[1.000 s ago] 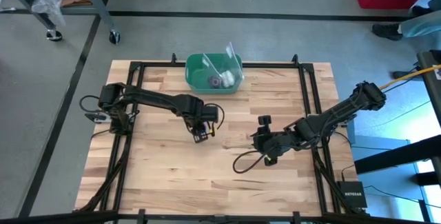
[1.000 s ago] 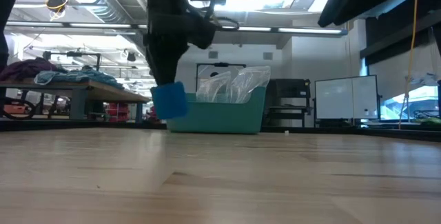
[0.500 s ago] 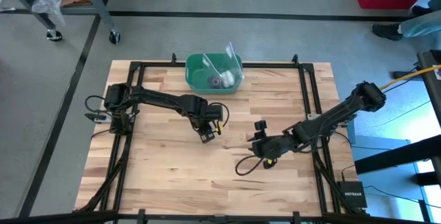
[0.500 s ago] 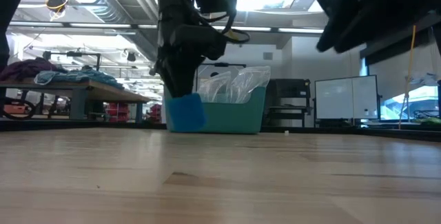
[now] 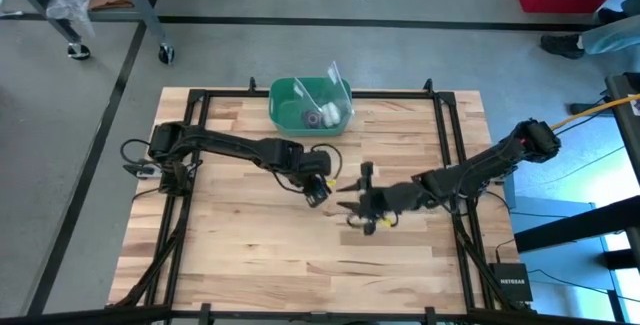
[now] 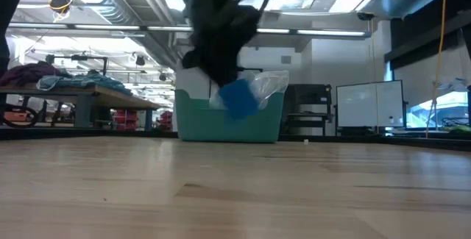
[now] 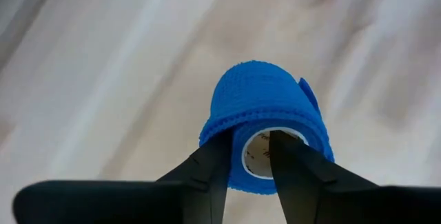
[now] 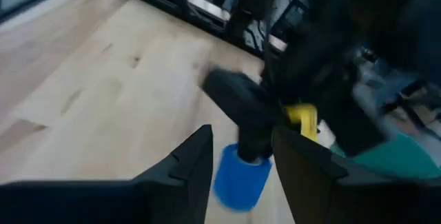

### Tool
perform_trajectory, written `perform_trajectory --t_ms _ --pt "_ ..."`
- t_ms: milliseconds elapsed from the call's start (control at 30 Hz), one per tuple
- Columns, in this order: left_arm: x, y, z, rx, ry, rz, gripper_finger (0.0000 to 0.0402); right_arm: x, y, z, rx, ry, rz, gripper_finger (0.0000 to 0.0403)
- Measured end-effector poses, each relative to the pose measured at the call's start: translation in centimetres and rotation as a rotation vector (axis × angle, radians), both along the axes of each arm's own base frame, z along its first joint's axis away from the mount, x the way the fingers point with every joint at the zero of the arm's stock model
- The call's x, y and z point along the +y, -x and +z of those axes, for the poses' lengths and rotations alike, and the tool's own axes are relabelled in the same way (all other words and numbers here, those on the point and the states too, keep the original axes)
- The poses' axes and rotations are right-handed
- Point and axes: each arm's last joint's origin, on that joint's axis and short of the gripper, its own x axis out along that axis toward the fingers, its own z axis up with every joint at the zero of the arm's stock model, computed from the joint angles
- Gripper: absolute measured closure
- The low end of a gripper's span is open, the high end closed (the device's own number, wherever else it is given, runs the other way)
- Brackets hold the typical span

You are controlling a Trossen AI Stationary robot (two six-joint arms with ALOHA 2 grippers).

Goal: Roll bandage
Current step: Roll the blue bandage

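- Bare wood is seen across the near half of the bench (image 5: 250, 265), and the middle is taken up by both arms inside the dark frame along the edges.
- A green bin (image 5: 290, 100) is set at the far edge, with clear plastic and a dark round thing inside it.
- The bandage (image 7: 265, 124), a blue roll, is held above the bench by the left claw (image 7: 248, 158), one finger inside its core, one outside.
- The right claw (image 8: 241, 158) is spread apart higher up and still short of the roll, not touching it.
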Motion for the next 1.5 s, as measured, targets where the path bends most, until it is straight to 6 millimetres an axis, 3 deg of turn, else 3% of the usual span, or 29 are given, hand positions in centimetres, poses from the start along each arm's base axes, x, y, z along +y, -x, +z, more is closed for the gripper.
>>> perform_trajectory --t_ms 133,233,867,1500 --pt "-1.6 -1.0 1.9 -0.151 0.011 -0.027 0.0312 -1.7 -0.3 -0.7 0.080 -0.044 -0.013 0.0249" --pt "-2.2 -1.3 2.3 -0.198 0.024 -0.003 0.0312 -2.4 -0.5 -1.4 0.131 -0.075 0.009 0.0249" --pt "-4.8 -2.0 3.0 -0.350 0.073 0.087 0.0313 -2.3 -1.0 -1.7 0.135 -0.123 0.057 0.0249" --pt "-3.8 -2.1 3.1 -0.369 0.069 0.228 0.0313 -2.4 -1.0 -1.8 0.138 -0.115 0.044 0.0249"
